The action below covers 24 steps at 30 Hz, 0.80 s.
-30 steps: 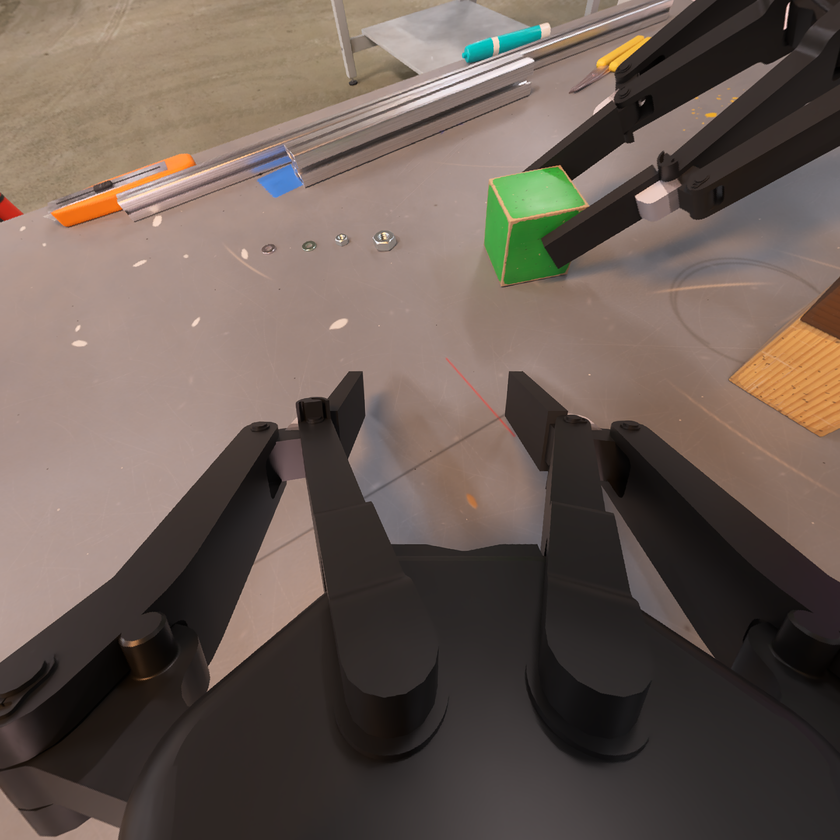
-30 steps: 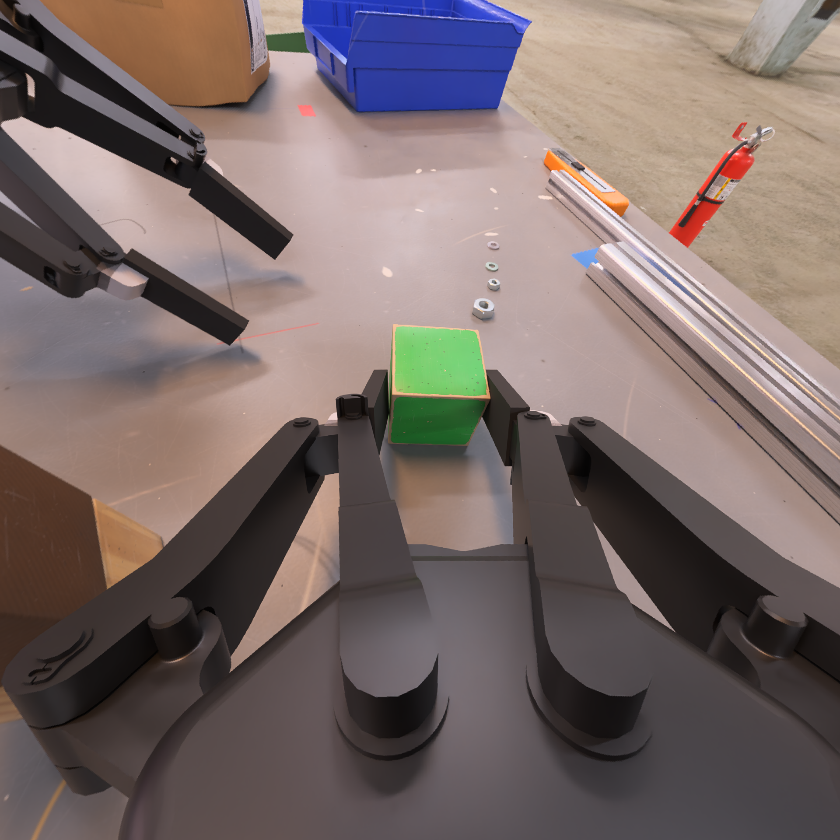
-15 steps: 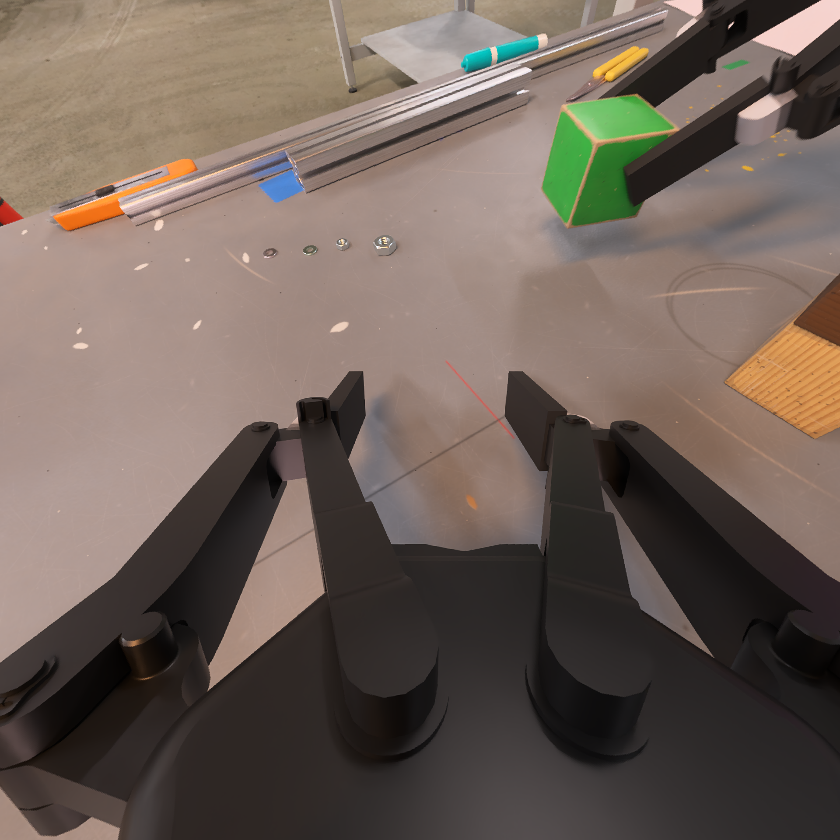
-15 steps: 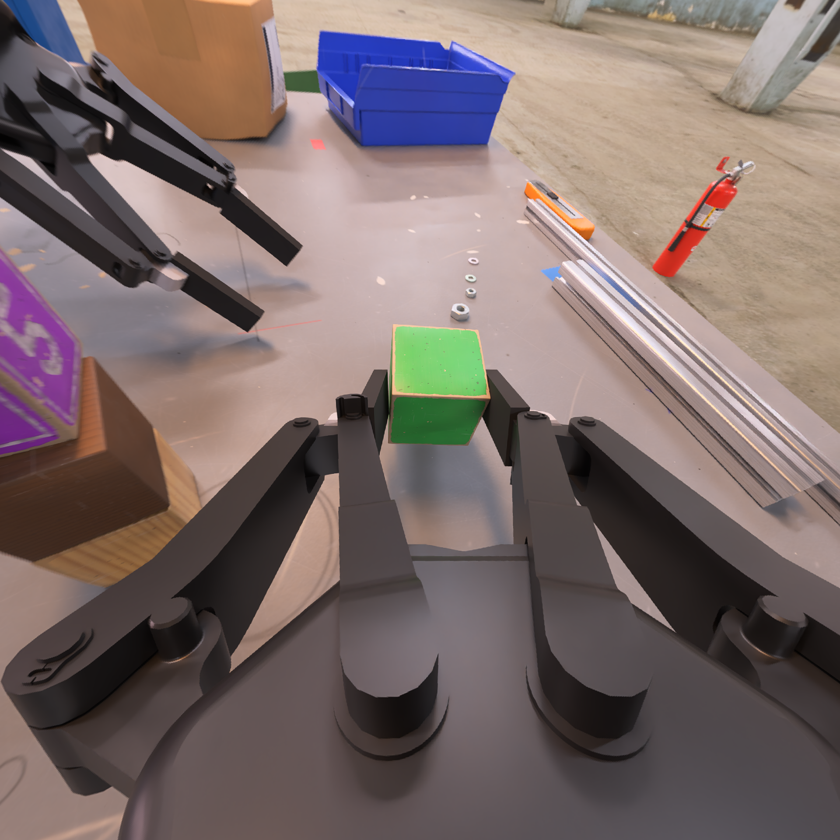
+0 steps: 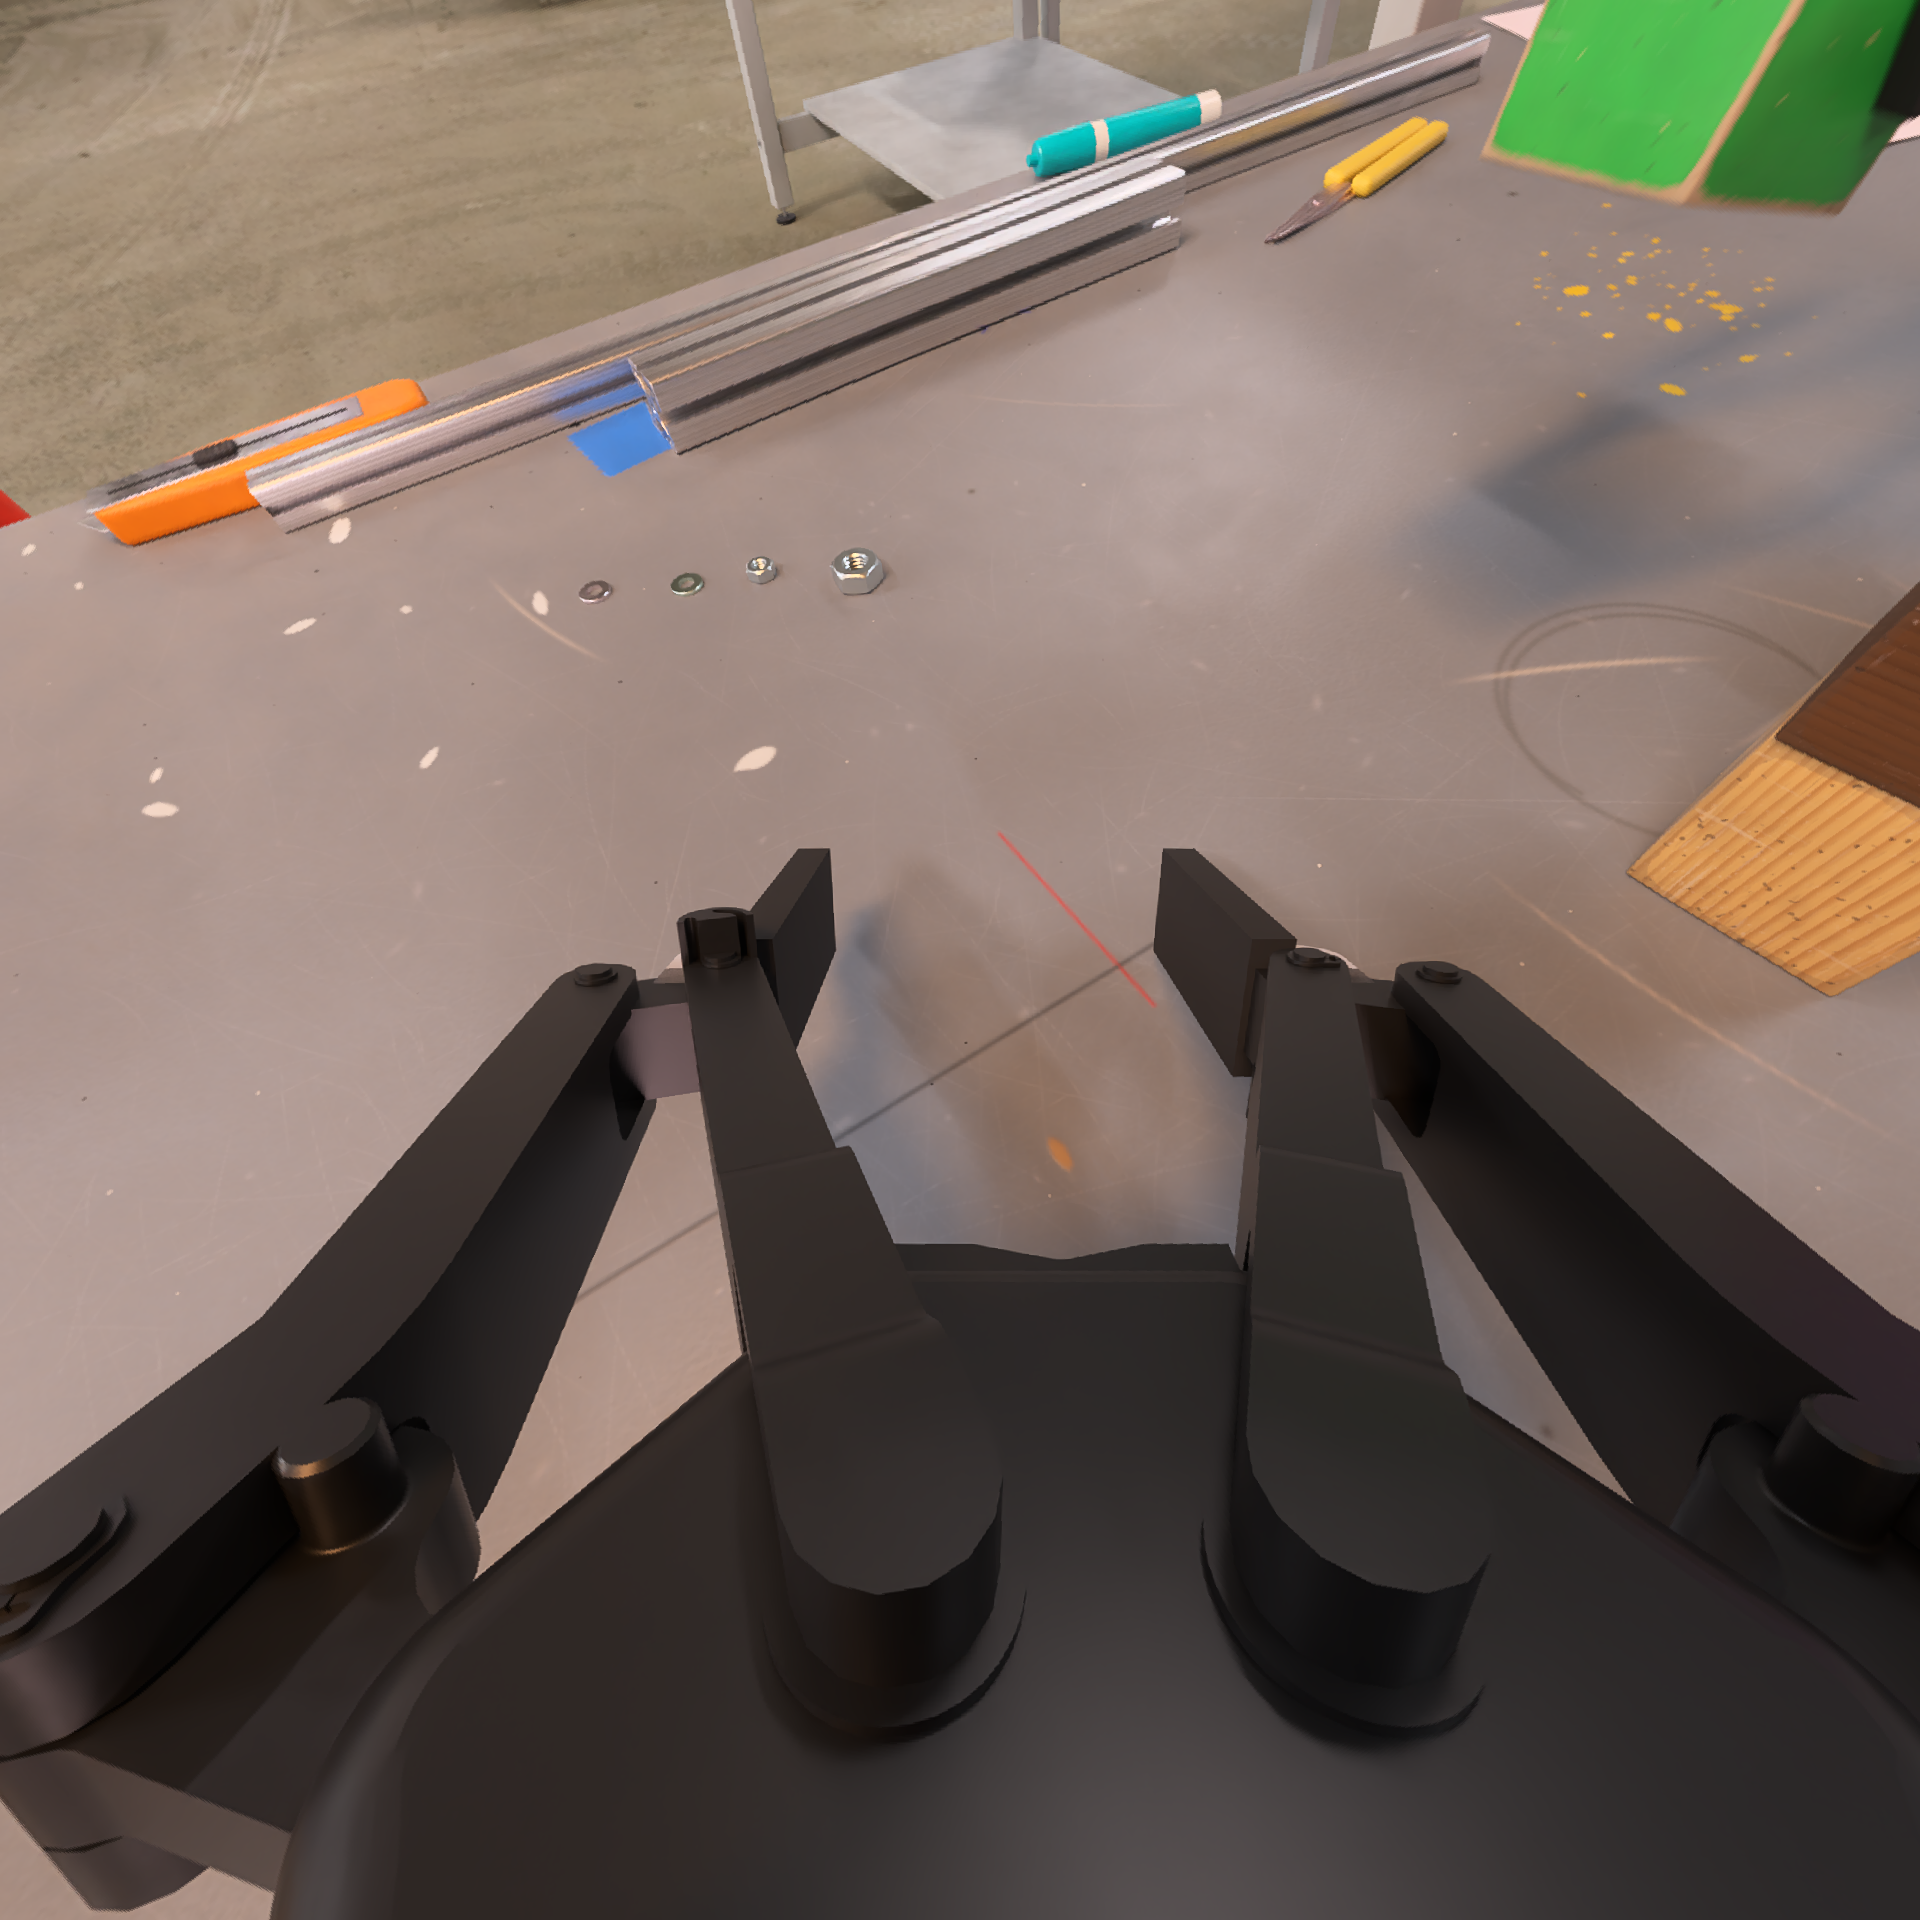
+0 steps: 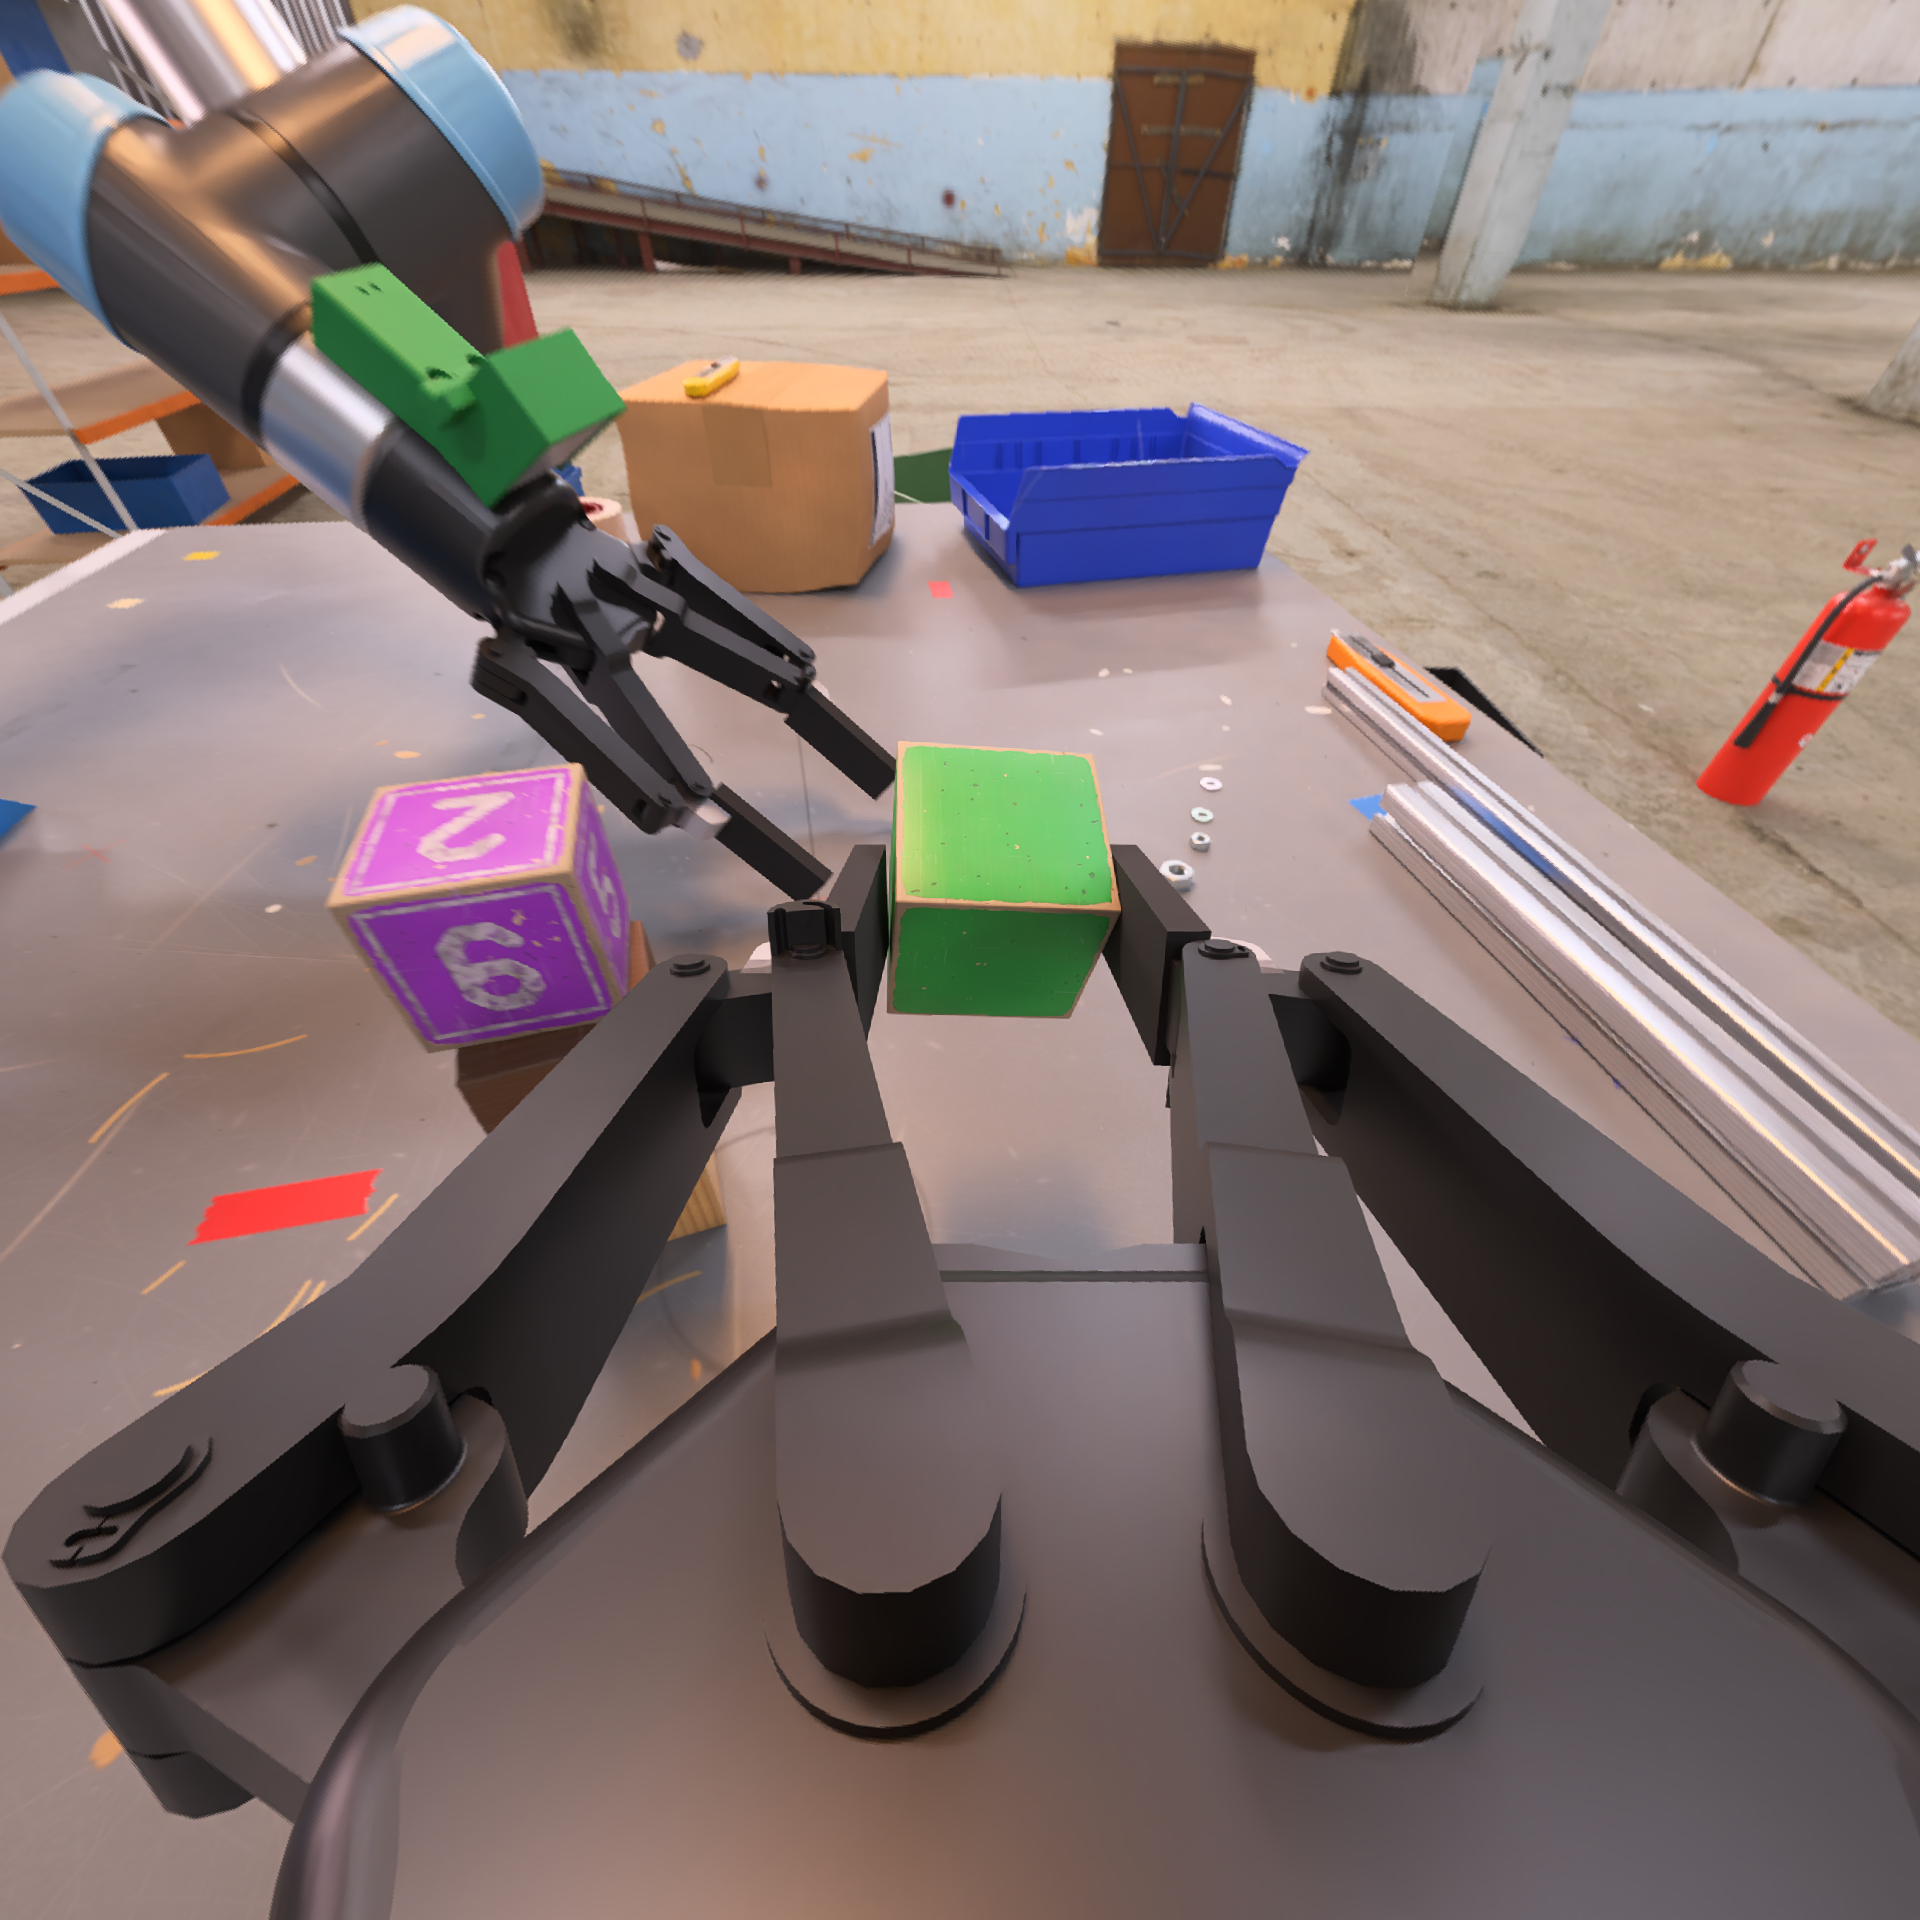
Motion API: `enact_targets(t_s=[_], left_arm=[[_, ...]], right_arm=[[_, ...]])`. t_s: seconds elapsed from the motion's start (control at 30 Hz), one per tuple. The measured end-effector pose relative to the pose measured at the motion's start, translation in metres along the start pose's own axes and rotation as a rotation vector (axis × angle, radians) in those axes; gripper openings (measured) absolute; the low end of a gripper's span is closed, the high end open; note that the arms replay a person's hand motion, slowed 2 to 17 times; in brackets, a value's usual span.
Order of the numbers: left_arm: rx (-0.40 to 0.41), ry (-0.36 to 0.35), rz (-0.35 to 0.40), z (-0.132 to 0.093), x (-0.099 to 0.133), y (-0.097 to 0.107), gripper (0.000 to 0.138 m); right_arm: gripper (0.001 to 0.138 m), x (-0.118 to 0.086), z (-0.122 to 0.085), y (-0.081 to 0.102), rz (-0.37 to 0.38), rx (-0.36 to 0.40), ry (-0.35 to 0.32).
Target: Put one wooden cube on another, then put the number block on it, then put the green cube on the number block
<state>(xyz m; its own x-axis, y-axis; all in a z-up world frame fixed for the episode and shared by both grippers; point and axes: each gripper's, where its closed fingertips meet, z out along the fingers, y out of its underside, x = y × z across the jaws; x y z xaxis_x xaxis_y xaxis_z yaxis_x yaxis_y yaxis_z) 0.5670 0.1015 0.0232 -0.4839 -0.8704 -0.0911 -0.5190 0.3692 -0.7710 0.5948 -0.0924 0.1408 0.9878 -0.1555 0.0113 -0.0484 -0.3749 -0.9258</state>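
My right gripper is shut on the green cube and holds it in the air above the table. To its left the purple number block sits on a dark wooden cube, which rests on a light wooden cube. The green cube is about level with the number block, to its right. My left gripper is open and empty just above the table. In its view the green cube hangs at the top right, and the dark cube and light cube are at the right edge.
A cardboard box and a blue bin stand at the far end of the table. Aluminium rails, an orange utility knife, a teal marker and yellow-handled pliers line one edge. Nuts and washers lie in a row.
My right gripper has lifted the green cube from the table high into the air, bringing the stack with the number block into its view. My left gripper has not moved.
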Motion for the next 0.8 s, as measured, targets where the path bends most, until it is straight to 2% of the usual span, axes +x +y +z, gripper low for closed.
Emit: enact_targets(t_s=[0.17,0.43,0.8], left_arm=[[-0.004,-0.005,0.015,0.001,0.001,0.000,0.082],[-0.006,-0.007,0.032,0.001,0.004,0.000,0.082],[-0.006,-0.009,0.037,0.001,0.004,0.000,0.082]], right_arm=[[0.055,-0.017,-0.013,-0.018,-0.033,0.039,-0.036],[0.055,-0.040,-0.026,-0.041,-0.090,0.059,-0.075],[0.055,-0.078,-0.033,-0.065,-0.125,0.046,-0.204]])
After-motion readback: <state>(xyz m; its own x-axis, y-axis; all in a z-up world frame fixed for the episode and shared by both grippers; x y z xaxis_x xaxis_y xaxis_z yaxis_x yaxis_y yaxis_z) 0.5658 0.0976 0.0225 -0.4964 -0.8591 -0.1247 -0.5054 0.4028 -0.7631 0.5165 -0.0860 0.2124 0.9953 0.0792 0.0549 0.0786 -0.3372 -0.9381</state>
